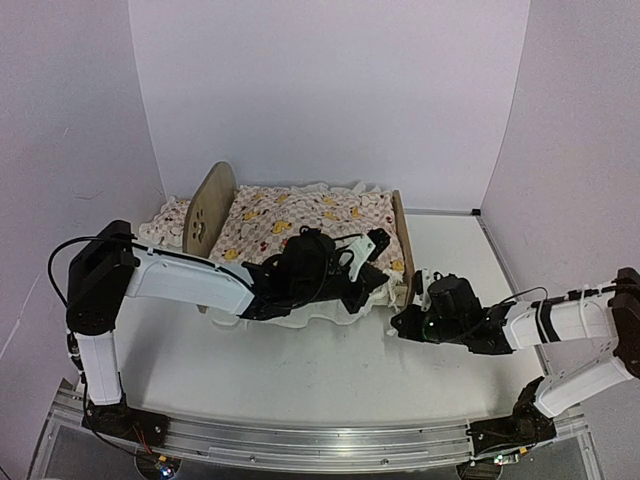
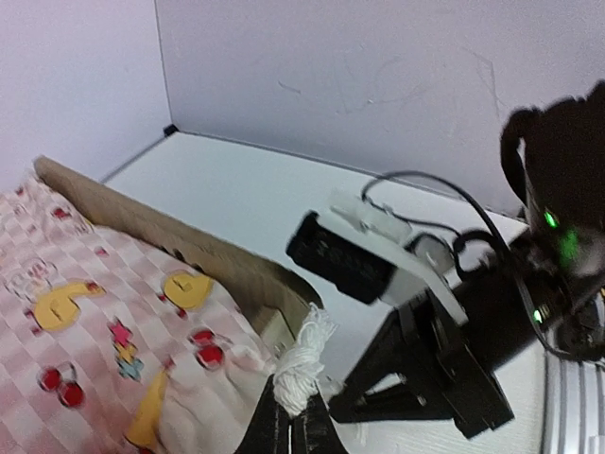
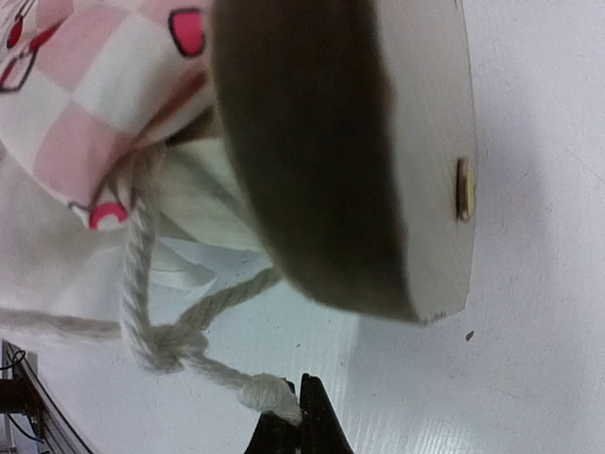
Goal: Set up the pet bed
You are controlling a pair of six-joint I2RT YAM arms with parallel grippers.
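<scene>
Far left, a small ruffled pillow (image 1: 163,222) tucked behind the headboard (image 1: 208,210). Pet bed (image 1: 400,235) at the back of the worktop (image 1: 300,370), left of centre, under a pink checkered cover (image 1: 300,222). Left end effector (image 2: 293,430) at the bed's near right corner, clenched on a white tuft (image 2: 304,364) at the cover's edge. Just right of it, right end effector (image 3: 295,421) low beside the footboard (image 3: 416,142), clenched tight, end of a knotted cord (image 3: 170,340) touching its tips; whether gripped, cannot tell.
</scene>
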